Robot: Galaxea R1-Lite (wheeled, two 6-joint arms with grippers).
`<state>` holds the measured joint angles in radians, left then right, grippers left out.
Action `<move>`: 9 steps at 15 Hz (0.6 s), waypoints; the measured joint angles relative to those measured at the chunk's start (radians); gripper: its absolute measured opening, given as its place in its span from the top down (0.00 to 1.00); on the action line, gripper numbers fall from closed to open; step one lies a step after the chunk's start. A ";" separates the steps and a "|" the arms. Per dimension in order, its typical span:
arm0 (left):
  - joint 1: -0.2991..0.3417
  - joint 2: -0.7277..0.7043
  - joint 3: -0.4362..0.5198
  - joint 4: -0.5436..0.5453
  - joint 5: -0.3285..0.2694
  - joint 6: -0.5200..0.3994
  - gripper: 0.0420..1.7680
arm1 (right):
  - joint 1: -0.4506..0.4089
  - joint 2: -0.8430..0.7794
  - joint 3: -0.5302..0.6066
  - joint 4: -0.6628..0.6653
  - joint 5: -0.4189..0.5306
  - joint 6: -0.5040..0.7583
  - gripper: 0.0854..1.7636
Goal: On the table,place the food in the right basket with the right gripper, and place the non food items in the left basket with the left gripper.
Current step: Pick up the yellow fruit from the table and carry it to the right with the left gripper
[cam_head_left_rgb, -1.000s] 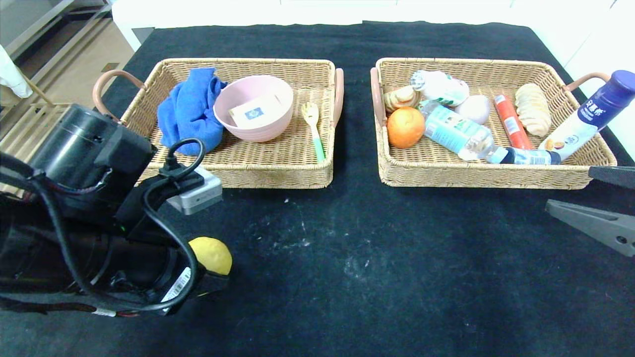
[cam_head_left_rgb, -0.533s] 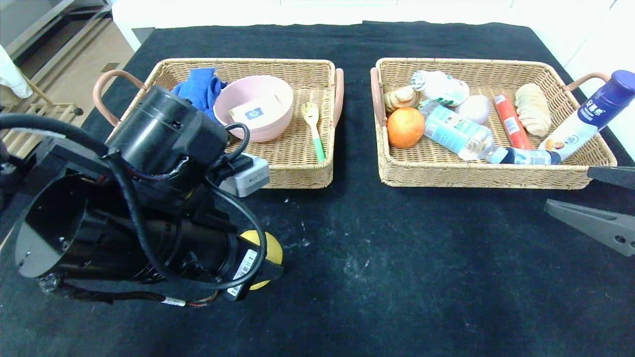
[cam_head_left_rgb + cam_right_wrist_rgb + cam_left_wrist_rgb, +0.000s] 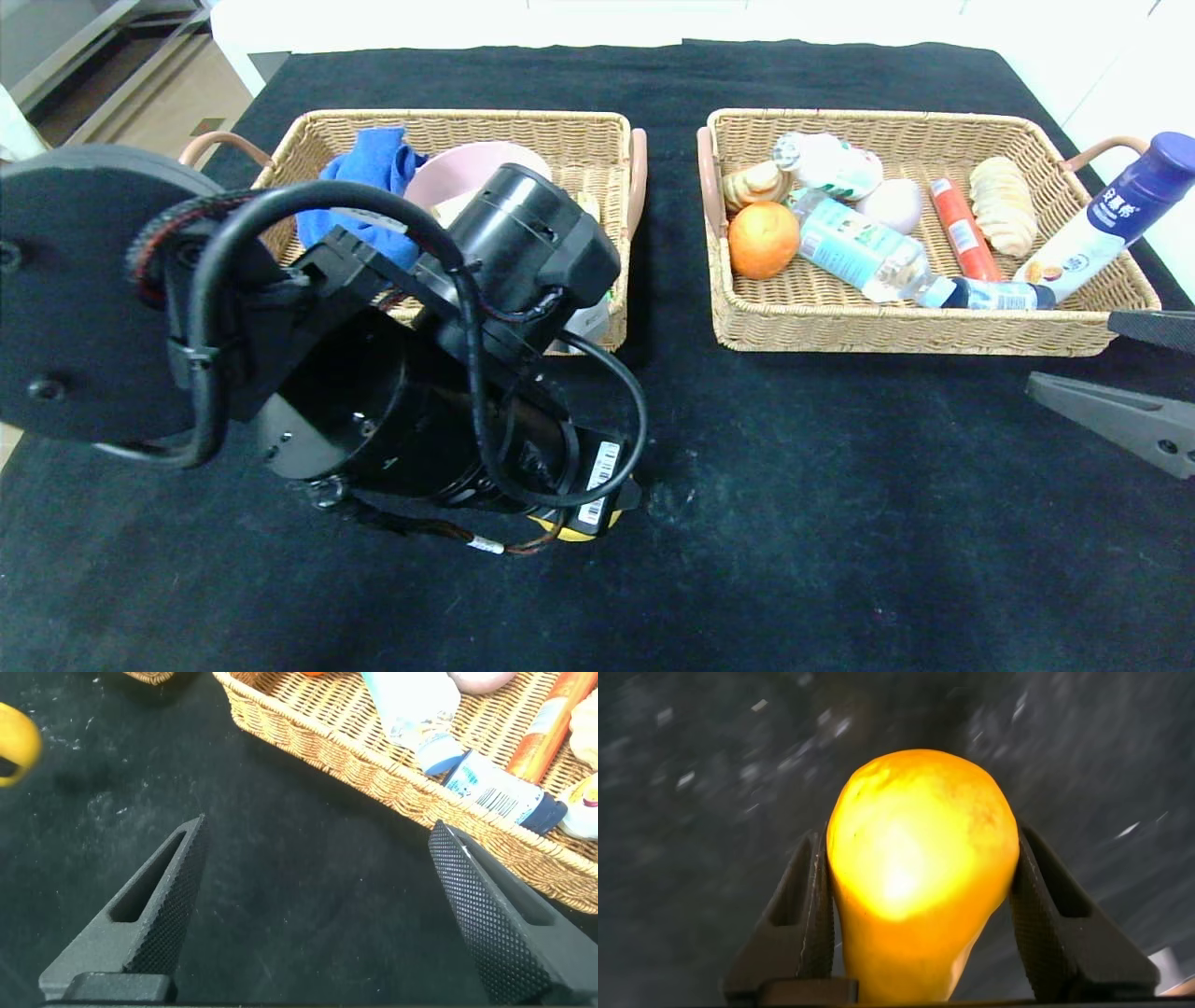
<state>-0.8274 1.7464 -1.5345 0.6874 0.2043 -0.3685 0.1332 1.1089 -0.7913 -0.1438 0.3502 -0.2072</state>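
The left gripper (image 3: 915,924) pinches the pear (image 3: 920,873) over mid-table, probably carrying it rightward; the right gripper (image 3: 318,905) waits spread near the right basket (image 3: 915,331)

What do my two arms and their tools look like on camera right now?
The left arm is built of bulky black round housings, looped with thick black cable, and carries a white barcode sticker and a small grey box. Each tool, left tool and right tool, has two long dark-grey flat fingers with crosshatched inner pads.
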 joint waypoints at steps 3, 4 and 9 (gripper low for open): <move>-0.025 0.057 -0.049 -0.011 0.007 -0.026 0.39 | -0.001 0.000 0.000 0.000 0.000 0.000 0.03; -0.031 0.072 -0.063 -0.011 0.008 -0.029 0.39 | -0.001 0.000 0.000 0.000 0.001 0.000 0.03; -0.038 0.127 -0.104 -0.013 0.006 -0.029 0.39 | -0.002 0.000 0.000 0.000 0.001 0.000 0.03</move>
<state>-0.8657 1.8738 -1.6389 0.6749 0.2102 -0.3979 0.1313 1.1089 -0.7917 -0.1438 0.3511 -0.2068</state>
